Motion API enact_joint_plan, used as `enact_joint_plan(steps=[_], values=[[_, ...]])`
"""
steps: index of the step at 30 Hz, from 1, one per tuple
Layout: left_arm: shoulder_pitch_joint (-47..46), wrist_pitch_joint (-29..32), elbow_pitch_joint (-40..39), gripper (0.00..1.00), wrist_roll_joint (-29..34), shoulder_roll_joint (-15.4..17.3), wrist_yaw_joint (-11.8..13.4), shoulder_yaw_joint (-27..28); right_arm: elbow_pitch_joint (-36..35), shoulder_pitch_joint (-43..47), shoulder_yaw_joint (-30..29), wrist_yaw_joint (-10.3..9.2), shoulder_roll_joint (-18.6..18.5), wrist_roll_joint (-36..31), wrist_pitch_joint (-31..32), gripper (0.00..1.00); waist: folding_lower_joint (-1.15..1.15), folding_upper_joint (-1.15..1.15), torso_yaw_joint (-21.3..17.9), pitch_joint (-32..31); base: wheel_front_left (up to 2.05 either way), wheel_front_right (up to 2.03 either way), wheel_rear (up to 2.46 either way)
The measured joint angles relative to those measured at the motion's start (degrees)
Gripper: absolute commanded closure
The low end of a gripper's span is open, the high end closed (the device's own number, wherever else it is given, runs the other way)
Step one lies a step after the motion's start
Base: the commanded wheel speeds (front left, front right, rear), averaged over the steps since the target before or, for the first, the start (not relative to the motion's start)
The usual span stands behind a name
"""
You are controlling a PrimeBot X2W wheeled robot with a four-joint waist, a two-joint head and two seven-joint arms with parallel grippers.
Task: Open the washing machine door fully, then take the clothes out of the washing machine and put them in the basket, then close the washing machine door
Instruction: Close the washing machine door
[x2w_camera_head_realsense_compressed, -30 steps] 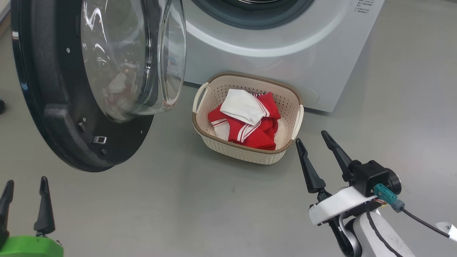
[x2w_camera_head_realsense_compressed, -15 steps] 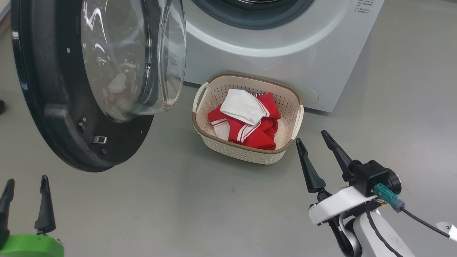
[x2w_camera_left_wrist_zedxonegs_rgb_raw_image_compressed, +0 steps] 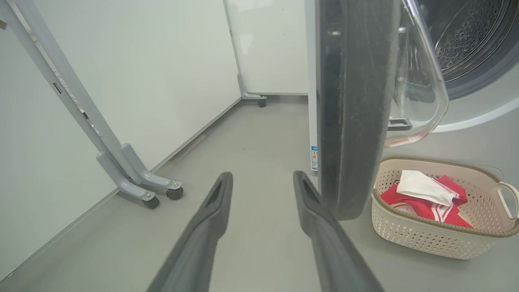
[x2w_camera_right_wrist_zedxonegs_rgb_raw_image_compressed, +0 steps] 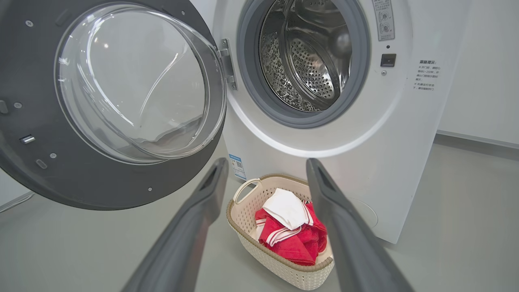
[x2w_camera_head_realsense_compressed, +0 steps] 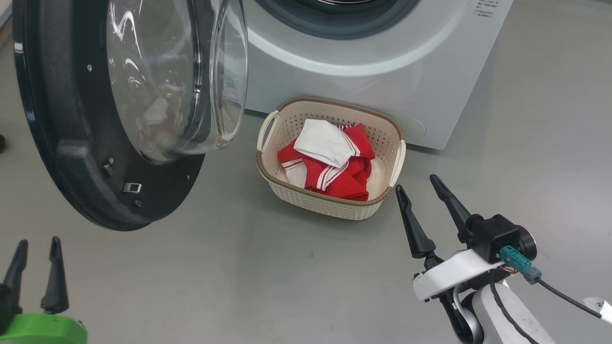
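Head view: open door (x2w_camera_head_realsense_compressed: pixel 67 143) just ahead of left pincer (x2w_camera_head_realsense_compressed: pixel 38 242), spread and empty; right pincer (x2w_camera_head_realsense_compressed: pixel 416 183) likewise spread, beside basket (x2w_camera_head_realsense_compressed: pixel 306 102) with red-and-white clothes (x2w_camera_head_realsense_compressed: pixel 344 179). Left wrist view: door edge-on, upright, thick dark rim just right of that pincer, possibly clear of it. Right wrist view: bulging clear glass, washer (x2w_camera_right_wrist_zedxonegs_rgb_raw_image_compressed: pixel 405 154) with bare steel inside. Left arm nearer.
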Motion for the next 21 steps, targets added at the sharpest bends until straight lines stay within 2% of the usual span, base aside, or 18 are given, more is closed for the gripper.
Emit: enact_joint_plan(steps=[9,14,21], values=[[-0.03,0.00,0.26,1.00,0.51,0.20,-0.08,-0.63,0.25,0.00,0.12,0.40,0.11,-0.11,-0.24,0.00,0.00,0.00,-0.20,0.00,0.00,0.00,0.00],[-0.54,0.00,0.19,1.00,0.45,1.55,-0.16,-0.58,0.32,0.00,0.22,0.40,0.12,-0.31,-0.24,0.00,0.00,0.00,-0.29,0.03,0.00,0.00,0.00],[-4.00,1.35,-0.52,1.00,-9.49,0.96,-1.04,2.83,0.34,0.00,0.42,0.41,0.16,-0.38,-0.24,0.00,0.00,0.00,-0.42,0.37,0.00,0.00,0.00]])
